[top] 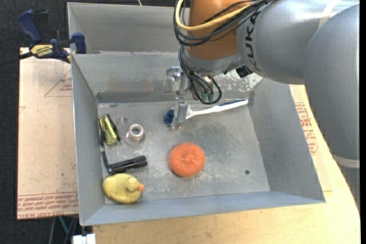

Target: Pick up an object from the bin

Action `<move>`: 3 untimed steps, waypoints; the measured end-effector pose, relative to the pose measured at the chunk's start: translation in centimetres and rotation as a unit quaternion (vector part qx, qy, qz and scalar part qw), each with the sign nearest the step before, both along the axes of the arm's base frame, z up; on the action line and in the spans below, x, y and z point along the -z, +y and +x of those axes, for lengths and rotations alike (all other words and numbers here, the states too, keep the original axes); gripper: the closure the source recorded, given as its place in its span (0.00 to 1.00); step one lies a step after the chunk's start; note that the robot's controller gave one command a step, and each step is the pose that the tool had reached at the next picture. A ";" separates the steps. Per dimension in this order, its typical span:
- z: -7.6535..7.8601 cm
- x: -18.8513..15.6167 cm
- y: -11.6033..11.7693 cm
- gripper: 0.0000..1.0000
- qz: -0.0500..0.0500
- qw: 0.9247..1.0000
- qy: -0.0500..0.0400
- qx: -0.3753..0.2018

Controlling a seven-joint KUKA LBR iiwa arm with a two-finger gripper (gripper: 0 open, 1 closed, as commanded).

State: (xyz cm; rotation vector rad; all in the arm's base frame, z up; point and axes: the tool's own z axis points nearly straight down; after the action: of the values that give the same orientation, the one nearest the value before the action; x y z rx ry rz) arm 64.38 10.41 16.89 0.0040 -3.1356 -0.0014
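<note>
My gripper (180, 112) hangs low in the middle of the bin, right at the head end of a white toothbrush (220, 108). The brush's blue bristle end (169, 118) pokes out on the gripper's left, and its handle runs off to the right toward the bin's wall. Whether the brush is gripped or only lies against the gripper I cannot make out. An orange round sponge ball (187, 159) lies on the floor a little in front of the gripper, apart from it.
At the left of the bin lie a small silver ring (135, 132), a yellow-and-black tool (107, 130), a black marker (127, 164) and a yellow rubber duck (122, 188) in the front-left corner. The arm's orange cover and cables hang above the gripper.
</note>
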 end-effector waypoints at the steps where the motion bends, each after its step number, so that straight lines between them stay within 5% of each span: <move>1: 0.2 -0.5 -0.1 0.00 0.000 1.000 -0.004 0.001; 2: 0.9 10.1 -7.3 0.00 0.000 1.000 -0.002 0.031; 3: 1.4 3.2 -7.2 0.00 0.003 1.000 -0.013 -0.009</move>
State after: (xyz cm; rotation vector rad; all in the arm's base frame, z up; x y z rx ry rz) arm 65.80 3.17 13.71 0.0311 -3.1624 -0.0096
